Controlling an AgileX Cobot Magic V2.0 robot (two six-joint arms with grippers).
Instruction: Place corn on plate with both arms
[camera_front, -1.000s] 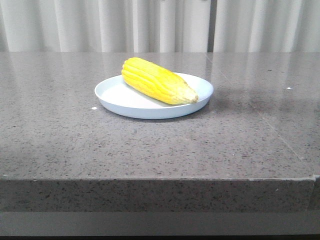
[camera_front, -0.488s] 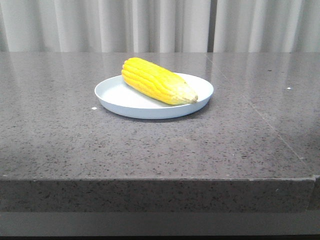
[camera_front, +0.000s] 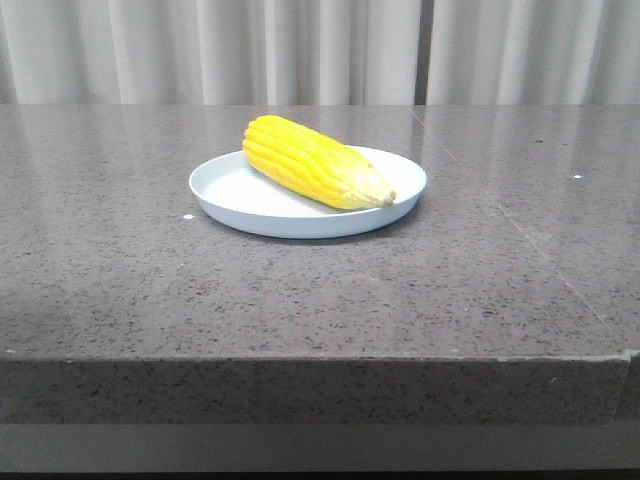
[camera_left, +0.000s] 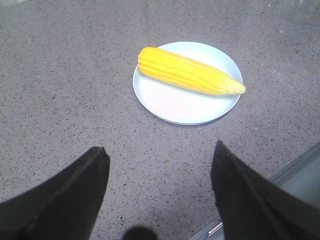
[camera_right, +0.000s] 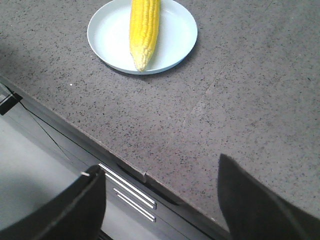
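The yellow corn (camera_front: 315, 161) lies across the pale blue-white plate (camera_front: 240, 205), its tapered tip resting at the plate's right rim. Nothing touches it. The corn (camera_left: 189, 72) and plate (camera_left: 175, 102) also show in the left wrist view, well ahead of my left gripper (camera_left: 161, 152), which is open and empty above the bare table. In the right wrist view the corn (camera_right: 144, 27) lies on the plate (camera_right: 107, 35) far from my right gripper (camera_right: 161, 172), open and empty over the table's front edge. No gripper shows in the front view.
The grey speckled stone table (camera_front: 320, 290) has a front edge (camera_front: 320, 358) close to the camera. Pale curtains (camera_front: 320, 50) hang behind it. A grey frame with metal rails (camera_right: 132, 190) lies below the table edge in the right wrist view.
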